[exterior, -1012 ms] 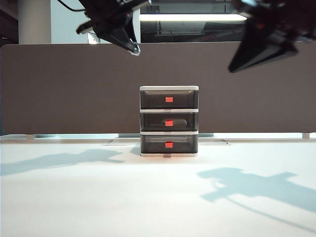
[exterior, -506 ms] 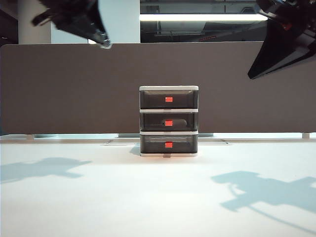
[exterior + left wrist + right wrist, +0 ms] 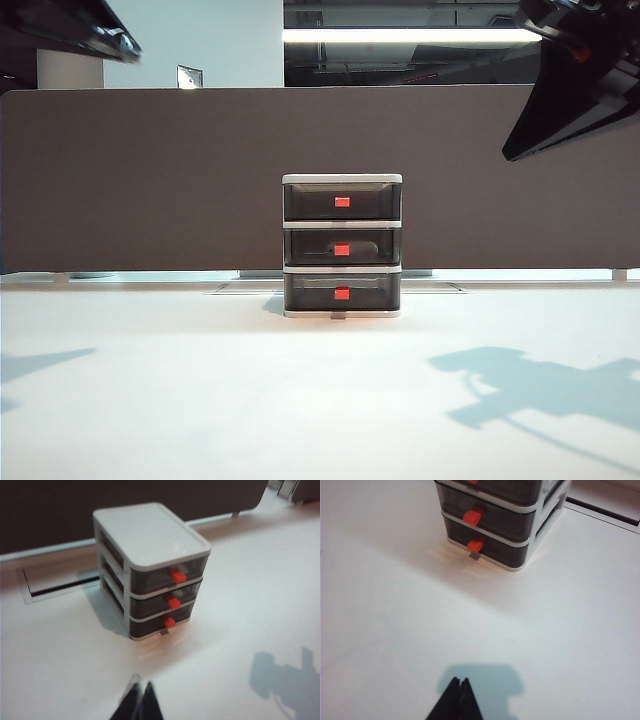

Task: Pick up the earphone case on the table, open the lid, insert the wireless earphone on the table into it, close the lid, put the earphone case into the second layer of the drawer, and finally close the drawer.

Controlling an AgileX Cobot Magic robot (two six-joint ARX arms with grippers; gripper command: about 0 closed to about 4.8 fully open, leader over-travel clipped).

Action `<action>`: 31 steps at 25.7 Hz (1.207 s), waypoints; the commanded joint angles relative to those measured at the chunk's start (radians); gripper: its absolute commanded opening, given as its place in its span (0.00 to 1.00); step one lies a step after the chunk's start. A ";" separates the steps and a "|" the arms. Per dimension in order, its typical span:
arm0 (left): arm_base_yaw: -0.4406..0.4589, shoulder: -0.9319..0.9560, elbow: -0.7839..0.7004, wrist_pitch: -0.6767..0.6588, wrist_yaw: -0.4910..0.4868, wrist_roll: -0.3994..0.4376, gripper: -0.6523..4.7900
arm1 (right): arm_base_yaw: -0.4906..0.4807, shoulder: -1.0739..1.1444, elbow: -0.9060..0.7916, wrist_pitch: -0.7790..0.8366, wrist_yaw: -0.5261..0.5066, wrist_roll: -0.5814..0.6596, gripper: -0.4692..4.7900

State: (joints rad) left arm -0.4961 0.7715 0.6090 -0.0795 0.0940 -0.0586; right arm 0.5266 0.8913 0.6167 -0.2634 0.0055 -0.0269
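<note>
White desk [image 3: 200,400], drawers shut: task looks finished.
Drawer unit [image 3: 342,247] at twelve o'clock; left gripper [image 3: 140,700] and right gripper [image 3: 458,696] high, jaws together, empty.

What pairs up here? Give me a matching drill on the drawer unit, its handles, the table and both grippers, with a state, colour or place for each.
Things:
1. Small grey-white three-tier plastic drawer unit
2. Small rectangular drawer handles
3. Broad plain white table
4. Left gripper
5. Right gripper

Descriptions:
A. red
B. fingers shut, raised on the exterior view's right
C. all drawers closed
D. carries shadows
E. fingers shut, raised at that view's upper left

Pairs: 1-C, 2-A, 3-D, 4-E, 5-B
</note>
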 commanded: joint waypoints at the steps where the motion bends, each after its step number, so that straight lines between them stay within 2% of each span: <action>1: 0.000 -0.085 -0.074 0.037 0.003 -0.002 0.11 | 0.001 -0.004 0.006 0.013 -0.001 0.000 0.09; 8: 0.025 -0.256 -0.207 0.098 0.003 0.025 0.11 | 0.001 -0.003 0.006 0.013 -0.001 0.000 0.09; 14: 0.179 -0.359 -0.275 0.108 0.003 0.024 0.11 | 0.001 -0.003 0.006 0.013 -0.001 0.000 0.09; 22: 0.357 -0.535 -0.411 0.187 0.003 0.025 0.11 | 0.001 -0.003 0.006 0.013 -0.001 0.000 0.09; 31: 0.467 -0.716 -0.571 0.226 0.003 0.026 0.11 | 0.001 -0.003 0.006 0.013 -0.001 0.000 0.09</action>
State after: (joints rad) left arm -0.0437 0.0700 0.0437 0.1246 0.0944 -0.0376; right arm 0.5262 0.8913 0.6167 -0.2634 0.0063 -0.0269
